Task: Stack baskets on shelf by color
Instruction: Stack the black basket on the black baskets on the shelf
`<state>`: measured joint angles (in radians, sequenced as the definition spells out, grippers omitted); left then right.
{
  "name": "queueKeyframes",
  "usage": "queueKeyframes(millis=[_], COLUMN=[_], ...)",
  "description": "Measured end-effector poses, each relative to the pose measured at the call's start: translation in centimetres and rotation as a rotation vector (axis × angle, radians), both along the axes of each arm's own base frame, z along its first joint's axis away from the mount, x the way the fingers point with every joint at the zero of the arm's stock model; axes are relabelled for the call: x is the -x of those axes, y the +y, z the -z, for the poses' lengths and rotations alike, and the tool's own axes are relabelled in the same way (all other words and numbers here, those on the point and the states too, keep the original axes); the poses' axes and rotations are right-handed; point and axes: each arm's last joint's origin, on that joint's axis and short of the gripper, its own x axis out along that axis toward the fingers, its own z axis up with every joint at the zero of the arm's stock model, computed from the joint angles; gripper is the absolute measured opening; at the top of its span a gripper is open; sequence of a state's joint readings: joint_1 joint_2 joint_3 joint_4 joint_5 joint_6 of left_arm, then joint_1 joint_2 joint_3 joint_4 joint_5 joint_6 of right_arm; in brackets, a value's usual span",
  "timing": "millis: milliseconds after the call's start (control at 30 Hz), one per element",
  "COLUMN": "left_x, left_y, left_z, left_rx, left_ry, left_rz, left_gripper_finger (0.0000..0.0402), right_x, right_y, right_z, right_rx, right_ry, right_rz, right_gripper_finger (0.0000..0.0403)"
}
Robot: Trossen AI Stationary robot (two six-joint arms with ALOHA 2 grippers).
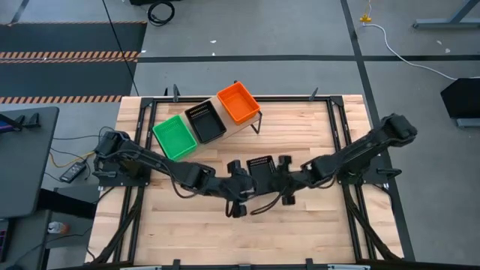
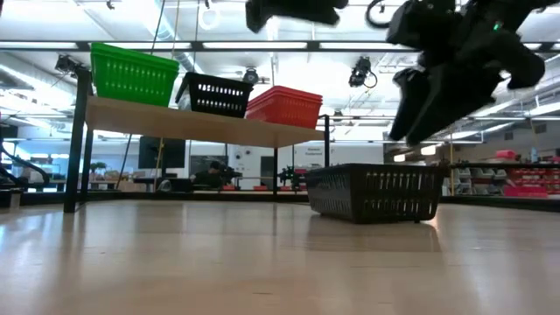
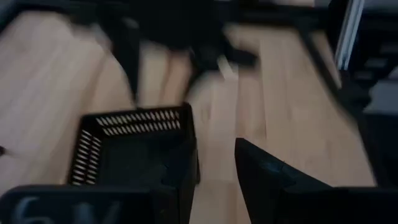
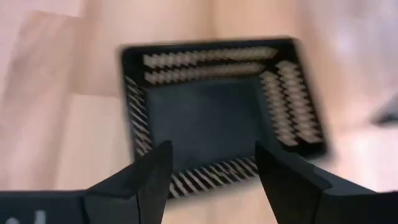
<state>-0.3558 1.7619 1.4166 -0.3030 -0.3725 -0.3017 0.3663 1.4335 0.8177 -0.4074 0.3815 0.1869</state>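
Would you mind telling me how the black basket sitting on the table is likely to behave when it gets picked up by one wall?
The black basket is probably light, being thin perforated plastic. Its mesh walls may flex. Lifted by one wall, it would likely tilt.

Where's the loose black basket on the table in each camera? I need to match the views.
High view: black basket at table centre, between the two hands.
Low view: right of centre, on the tabletop, in front of the shelf.
Left wrist view: lower left.
Right wrist view: centre.
Shared landmark: the slatted tabletop under it.
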Motion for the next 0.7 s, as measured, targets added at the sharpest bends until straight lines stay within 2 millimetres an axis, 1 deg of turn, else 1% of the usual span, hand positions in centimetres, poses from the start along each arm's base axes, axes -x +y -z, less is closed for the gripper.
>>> queueKeyframes(millis=[67,167,333,433,500,600,700], left_x=[-0.3,-1.0,-3.2,-4.1,-4.4,-4.8,-5.0], left_y=[-0.5,-0.5,-0.2,0.0,0.1,0.0,-0.4], left_z=[1.0,1.8,2.7,3.9,4.9,6.0,6.9], left_rx=[-0.024,-0.014,-0.024,-0.01,0.005,0.01,0.008], left_ry=[0.028,0.01,-0.113,-0.108,-0.076,-0.055,-0.046], left_rz=[0.014,-0.01,-0.015,0.035,0.047,0.042,0.05], left_gripper_finger=[0.0117,0.0117,0.0117,0.0117,0.0117,0.0117,0.0117], right_x=[1.3,3.0,5.9,7.6,8.6,10.0,11.0], right_y=[-0.6,-1.3,-2.2,-2.8,-3.4,-4.1,-4.7], right_z=[-1.5,-3.8,-7.0,-8.1,-8.7,-9.1,-9.2], right_rx=[0.012,-0.029,-0.09,-0.108,-0.099,-0.065,-0.036], right_ry=[-0.009,-0.074,-0.177,-0.208,-0.233,-0.252,-0.257], right_rz=[0.041,0.085,0.094,0.107,0.155,0.239,0.309], right_gripper_finger=[0.0237,0.0234,0.0223,0.0216,0.0212,0.0207,0.0204])
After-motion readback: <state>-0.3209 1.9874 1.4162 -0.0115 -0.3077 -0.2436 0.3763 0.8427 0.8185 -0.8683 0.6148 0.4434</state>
